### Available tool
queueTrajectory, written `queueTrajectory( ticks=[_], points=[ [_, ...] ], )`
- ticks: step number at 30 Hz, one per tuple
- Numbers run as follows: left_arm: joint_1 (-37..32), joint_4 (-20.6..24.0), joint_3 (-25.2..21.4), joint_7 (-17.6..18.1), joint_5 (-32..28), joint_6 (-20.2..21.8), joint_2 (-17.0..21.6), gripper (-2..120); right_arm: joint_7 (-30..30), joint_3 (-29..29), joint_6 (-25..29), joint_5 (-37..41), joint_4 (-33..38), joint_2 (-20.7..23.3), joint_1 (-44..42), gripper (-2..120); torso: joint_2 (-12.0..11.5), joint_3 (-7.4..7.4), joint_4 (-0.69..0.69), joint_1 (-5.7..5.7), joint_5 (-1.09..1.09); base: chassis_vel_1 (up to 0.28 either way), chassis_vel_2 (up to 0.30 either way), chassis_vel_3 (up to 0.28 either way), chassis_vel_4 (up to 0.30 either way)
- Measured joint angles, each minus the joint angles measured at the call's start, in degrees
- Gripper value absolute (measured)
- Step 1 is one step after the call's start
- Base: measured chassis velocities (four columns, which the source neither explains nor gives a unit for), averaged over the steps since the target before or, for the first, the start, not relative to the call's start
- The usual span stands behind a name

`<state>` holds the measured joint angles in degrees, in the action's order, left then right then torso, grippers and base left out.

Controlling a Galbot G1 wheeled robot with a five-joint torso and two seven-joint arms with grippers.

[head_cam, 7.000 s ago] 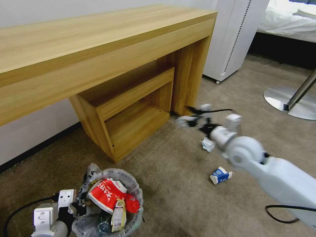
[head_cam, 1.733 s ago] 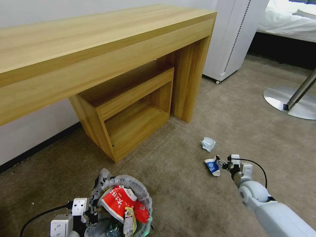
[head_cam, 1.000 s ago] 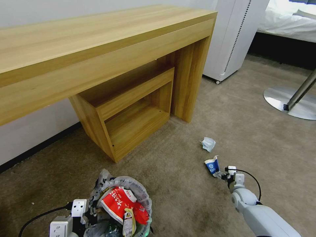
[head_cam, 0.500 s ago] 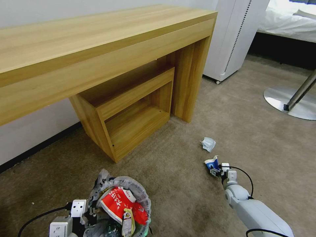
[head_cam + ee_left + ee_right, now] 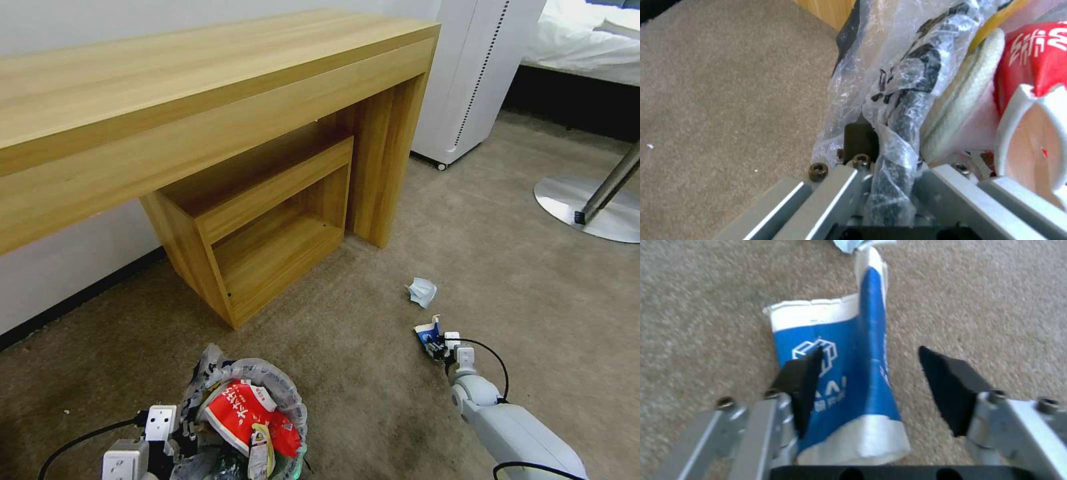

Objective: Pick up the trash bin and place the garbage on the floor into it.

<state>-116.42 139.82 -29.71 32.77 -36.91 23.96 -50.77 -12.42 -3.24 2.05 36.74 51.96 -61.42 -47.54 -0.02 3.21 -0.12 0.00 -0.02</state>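
Observation:
The trash bin (image 5: 288,408), lined with a crinkled clear bag, hangs low at the near left, holding a red wrapper (image 5: 233,408) and other garbage. My left gripper (image 5: 175,437) is shut on its rim (image 5: 907,110), beside a white slipper (image 5: 969,96). On the beige floor (image 5: 333,333) lies a blue-white carton (image 5: 427,331). My right gripper (image 5: 437,348) is down at it and open. The carton (image 5: 849,373) sits between the black pads (image 5: 800,380), nearer one of them. A crumpled white paper (image 5: 421,291) lies just beyond.
A long wooden desk (image 5: 200,100) with a lower shelf unit (image 5: 267,220) stands against the wall ahead. A white appliance on casters (image 5: 473,73) is at the back right, with a round metal base (image 5: 587,207) and a bed (image 5: 587,40) farther right.
My right arm has come down from above the floor, and its open gripper has closed in around the carton, which shifted and turned. The bin moved slightly right.

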Motion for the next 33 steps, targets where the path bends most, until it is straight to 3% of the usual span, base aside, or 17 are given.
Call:
queueTrajectory(
  ticks=[7, 11, 14, 21, 23, 26, 28, 29, 32, 33],
  points=[
    [0.00, -0.30, 0.23, -0.01, 0.60, -0.38, 0.11, 0, 0.84, -1.08, 0.59, 1.38, 0.94, 0.87, 0.85, 24, 0.00, 0.00, 0.00, 0.00, 0.00, 0.000, 0.000, 0.000, 0.000],
    [0.00, -0.50, 0.31, 0.01, 0.73, -0.51, 0.11, 0, 0.85, -1.38, 0.64, 1.76, 1.47, 1.20, 1.00, 16, 0.00, 0.00, 0.00, 0.00, 0.00, 0.000, 0.000, 0.000, 0.000],
    [0.12, -0.61, 0.34, -0.02, 0.86, -0.91, 0.31, 0, 0.80, -2.03, 0.66, 2.55, 2.54, 1.85, 1.33, 0, 0.00, 0.00, 0.00, 0.00, 0.00, 0.000, 0.000, 0.000, 0.000],
    [0.16, -0.68, 0.42, -0.03, 1.19, -1.07, 0.21, 0, 0.88, -2.44, 0.99, 3.29, 3.32, 2.32, 1.63, 0, 0.00, 0.00, 0.00, 0.00, 0.00, 0.000, 0.000, 0.000, 0.000],
    [1.12, -0.15, -0.40, 0.09, -1.33, -1.05, 1.70, 0, 2.40, -1.95, 1.62, 6.90, 9.05, 3.83, 1.16, 0, 0.00, 0.00, 0.00, 0.00, -0.01, 0.000, 0.000, 0.000, 0.000],
    [1.35, 0.19, -0.90, 0.44, -2.42, -1.05, 2.56, 0, 3.02, -1.82, 2.10, 8.24, 11.83, 4.43, 1.05, 0, 0.00, 0.00, -0.01, 0.00, 0.00, 0.000, 0.000, 0.000, 0.000],
    [1.47, 0.31, -1.27, 0.96, -3.25, -1.08, 3.50, 0, 6.54, -1.69, 4.57, 11.23, 19.49, 6.42, 1.44, 0, 0.00, 0.01, -0.02, 0.00, 0.00, 0.000, 0.000, 0.000, 0.000],
    [1.47, 0.31, -1.27, 0.96, -3.25, -1.08, 3.50, 0, 6.54, -1.69, 4.57, 11.23, 19.49, 6.42, 1.44, 0, 0.00, 0.01, -0.02, 0.00, 0.00, 0.000, 0.000, 0.000, 0.000],
    [2.14, -0.21, -0.73, 0.85, -3.17, -1.08, 3.03, 0, 17.64, -2.69, 9.72, 18.00, 29.29, 9.58, 3.90, 0, -0.01, 0.00, 0.01, 0.00, -0.02, 0.000, 0.000, 0.000, 0.000],
    [2.14, -0.21, -0.73, 0.85, -3.17, -1.08, 3.03, 0, 17.64, -2.69, 9.72, 18.00, 29.29, 9.58, 3.90, 0, -0.01, 0.00, 0.01, 0.00, -0.02, 0.000, 0.000, 0.000, 0.000]
  ],
)
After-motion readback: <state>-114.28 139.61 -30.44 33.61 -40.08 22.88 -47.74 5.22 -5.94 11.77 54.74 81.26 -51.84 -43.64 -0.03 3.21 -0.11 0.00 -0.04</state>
